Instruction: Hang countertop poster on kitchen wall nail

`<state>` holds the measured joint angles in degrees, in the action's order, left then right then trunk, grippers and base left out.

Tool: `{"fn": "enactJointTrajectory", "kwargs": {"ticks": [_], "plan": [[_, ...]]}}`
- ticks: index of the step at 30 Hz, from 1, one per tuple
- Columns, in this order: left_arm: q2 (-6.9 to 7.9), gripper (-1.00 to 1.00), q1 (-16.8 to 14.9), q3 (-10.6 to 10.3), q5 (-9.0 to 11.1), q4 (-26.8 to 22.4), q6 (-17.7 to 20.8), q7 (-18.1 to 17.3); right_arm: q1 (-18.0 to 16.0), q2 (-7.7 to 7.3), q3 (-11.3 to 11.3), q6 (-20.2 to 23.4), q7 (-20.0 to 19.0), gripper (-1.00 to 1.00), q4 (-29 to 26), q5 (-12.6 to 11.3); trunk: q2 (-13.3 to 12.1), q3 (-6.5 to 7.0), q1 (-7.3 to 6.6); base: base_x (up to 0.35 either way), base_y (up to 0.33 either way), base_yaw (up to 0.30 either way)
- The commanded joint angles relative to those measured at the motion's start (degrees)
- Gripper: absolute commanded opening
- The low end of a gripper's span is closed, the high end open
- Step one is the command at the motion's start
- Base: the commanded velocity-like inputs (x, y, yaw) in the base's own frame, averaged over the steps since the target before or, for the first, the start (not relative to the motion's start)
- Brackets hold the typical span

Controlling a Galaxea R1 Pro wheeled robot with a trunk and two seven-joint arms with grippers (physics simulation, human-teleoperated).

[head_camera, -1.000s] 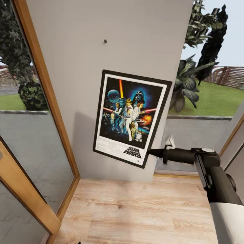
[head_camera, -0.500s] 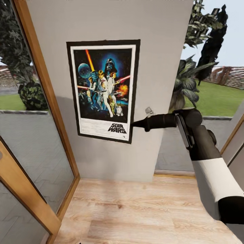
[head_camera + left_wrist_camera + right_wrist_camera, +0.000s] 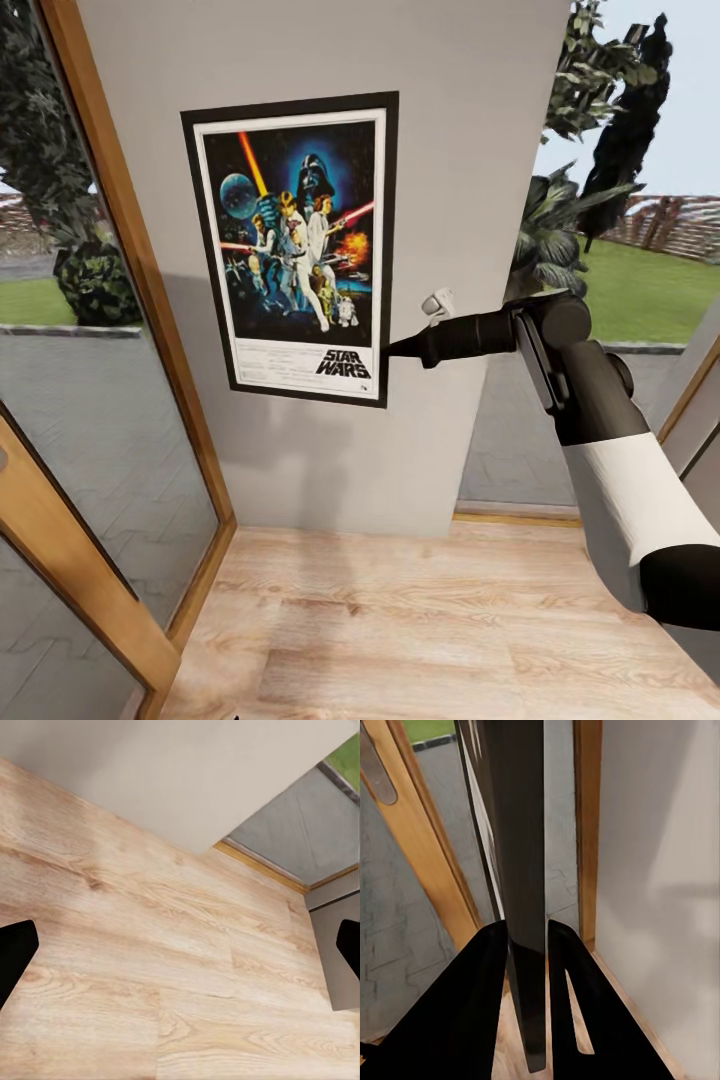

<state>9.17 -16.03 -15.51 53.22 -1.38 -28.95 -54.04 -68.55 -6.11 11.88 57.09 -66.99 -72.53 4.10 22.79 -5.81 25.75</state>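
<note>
The Star Wars poster (image 3: 290, 245) is held upright in front of the light-grey wall panel (image 3: 460, 150), black frame all round. My right gripper (image 3: 388, 350) is shut on its lower right edge, the arm reaching in from the right. In the right wrist view the poster (image 3: 525, 870) runs edge-on as a dark slab between the two fingers (image 3: 480, 975). The wall nail is hidden behind the poster's upper part. My left gripper (image 3: 180, 945) is open, fingertips (image 3: 15, 952) wide apart above the wooden floor (image 3: 150, 945), holding nothing. The kitchen countertop is out of view.
A wood-framed glass door (image 3: 120, 330) stands close on the left of the panel. Right of the panel a window (image 3: 620, 280) looks out on plants and lawn. Light wooden floor (image 3: 400, 620) lies below.
The right arm lifted the poster up and to the left, from low and tilted to upright over the spot where the nail showed. Since half a second ago it shifted only slightly higher.
</note>
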Motion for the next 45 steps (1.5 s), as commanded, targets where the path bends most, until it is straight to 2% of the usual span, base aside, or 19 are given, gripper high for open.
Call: {"fn": "enactJointTrajectory", "kwargs": {"ticks": [1, 19, 23, 25, 26, 30, 31, 39, 42, 45], "plan": [[0.03, 1.0, -0.05, -0.48, 0.48, 0.03, -0.23, -0.16, -0.09, -0.03, 0.0, 0.4, -0.55, -1.0, -0.01, 0.31, 0.13, -0.13, 0.04, 0.0, 0.0, 0.0], [0.05, 1.0, -0.05, -0.47, 0.48, -0.01, -0.23, -0.18, -0.1, -0.62, -0.67, 0.4, -0.64, -1.0, -0.33, 0.08, 0.13, -0.13, 0.04, 0.0, 0.0, 0.0], [0.03, 1.0, -0.05, -0.46, 0.48, 0.0, -0.23, -0.18, -0.1, -2.38, -0.81, 0.4, -0.89, -1.0, -0.33, -0.23, 0.13, -0.13, 0.04, 0.0, 0.0, 0.0], [0.04, 1.0, -0.05, -0.43, 0.48, -0.01, -0.23, -0.18, -0.1, -3.31, -1.76, 0.4, -1.36, -1.0, -0.32, -0.4, 0.13, -0.13, 0.04, 0.0, 0.0, 0.0], [0.05, 1.0, -0.05, -0.4, 0.48, -0.02, -0.23, -0.18, -0.1, -4.19, -4.15, 0.4, -2.62, -1.0, -0.24, -0.49, 0.13, -0.13, 0.04, 0.0, 0.0, 0.0], [0.05, 1.0, -0.05, -0.4, 0.48, -0.02, -0.23, -0.19, -0.1, -5.14, -5.15, 0.4, -3.5, -1.0, -0.14, -0.49, 0.13, -0.13, 0.04, 0.0, 0.0, 0.0], [0.06, 1.0, -0.05, -0.39, 0.48, -0.02, -0.23, -0.19, -0.17, -6.09, -5.61, 0.39, -3.84, -1.0, -0.09, -0.49, 0.13, -0.13, 0.04, 0.0, 0.0, 0.0], [0.06, 1.0, -0.05, -0.39, 0.48, -0.02, -0.23, -0.18, -1.32, -6.02, -5.42, 0.46, -3.87, -1.0, 0.76, -0.19, 0.13, -0.13, 0.04, 0.0, 0.0, 0.0], [0.06, 1.0, -0.05, -0.39, 0.48, -0.02, -0.23, -0.18, -3.91, -5.75, -5.19, 0.47, -3.85, -1.0, 4.13, -0.07, 0.13, -0.13, 0.04, 0.0, 0.0, 0.0], [0.06, 1.0, -0.05, -0.39, 0.48, -0.02, -0.23, -0.24, -4.61, -4.68, -5.04, 0.48, -3.85, -1.0, 4.89, -0.06, 0.13, -0.13, 0.04, 0.0, 0.0, 0.0]]}}
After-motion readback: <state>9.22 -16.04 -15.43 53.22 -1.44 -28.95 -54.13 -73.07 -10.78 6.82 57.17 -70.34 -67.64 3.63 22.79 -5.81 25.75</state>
